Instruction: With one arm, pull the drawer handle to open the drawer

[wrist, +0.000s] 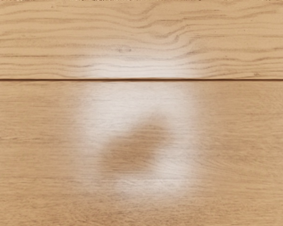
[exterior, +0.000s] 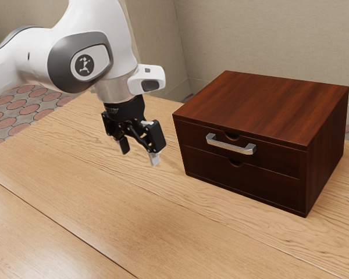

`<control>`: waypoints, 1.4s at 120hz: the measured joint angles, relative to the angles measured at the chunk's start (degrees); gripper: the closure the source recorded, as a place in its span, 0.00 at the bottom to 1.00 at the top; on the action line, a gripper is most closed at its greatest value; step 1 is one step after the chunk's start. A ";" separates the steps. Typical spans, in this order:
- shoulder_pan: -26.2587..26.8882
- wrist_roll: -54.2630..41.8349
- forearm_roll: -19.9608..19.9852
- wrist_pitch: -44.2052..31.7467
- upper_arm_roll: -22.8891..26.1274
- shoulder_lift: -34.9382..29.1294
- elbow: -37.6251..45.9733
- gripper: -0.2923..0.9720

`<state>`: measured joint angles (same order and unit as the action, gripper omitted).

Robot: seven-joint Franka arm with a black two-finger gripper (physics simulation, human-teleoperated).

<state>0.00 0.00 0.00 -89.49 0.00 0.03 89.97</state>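
So far nothing of the job is done: the drawer [exterior: 273, 152] sits flush in the cabinet [exterior: 267, 102] front, shut as far as I can see, and nothing touches its handle [exterior: 231, 145]. All of it is left, I judge: the reach, the grip on the handle, the pull.

The claw [exterior: 140, 156] hangs released above the tabletop [exterior: 104, 221], fingers spread with nothing between them and pointing down. In the wrist view, bare wood lies under the hand, with a plank seam [wrist: 141, 79] and a soft shadow [wrist: 134, 148].

In the exterior view the handle lies at about three o'clock from the claw, near the same height, apart from it with open air between. It is a silver bar across the upper drawer; a lower drawer [exterior: 250, 181] sits beneath. The cabinet front faces roughly seven o'clock, so I expect the pull to run that way, once the claw has tipped over to meet the bar.
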 joint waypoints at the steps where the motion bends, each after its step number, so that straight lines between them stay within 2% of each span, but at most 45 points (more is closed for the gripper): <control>1: 0.78 -0.13 0.22 0.49 -0.79 1.67 -2.76 0.23; 6: 1.97 -0.74 1.10 2.64 -3.25 7.10 -11.74 0.23; 16: -3.61 -1.86 2.15 5.83 -5.16 10.62 -17.83 0.23; 24: -4.83 -2.77 2.29 7.56 -5.22 8.12 -20.55 0.23; 31: -4.41 -4.23 2.05 8.21 -3.66 5.41 -22.78 0.23; 38: -3.82 -7.48 1.93 7.09 -1.59 5.37 -23.61 0.23; 50: -2.95 -18.09 1.94 2.96 1.61 8.78 -23.58 0.23; 64: -1.83 -30.21 1.86 -0.18 2.43 11.87 -23.41 0.23; 80: -0.94 -41.61 2.01 -0.96 2.45 12.21 -21.45 0.23; 101: 4.03 -54.50 4.02 -4.36 1.94 11.87 -14.02 0.23; 126: 8.27 -66.75 5.12 -11.02 -1.23 11.41 -7.82 0.23; 168: 9.53 -80.51 5.21 -19.28 -2.14 11.68 -5.72 0.23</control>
<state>9.54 -80.51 5.21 -108.77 -2.14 11.71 84.25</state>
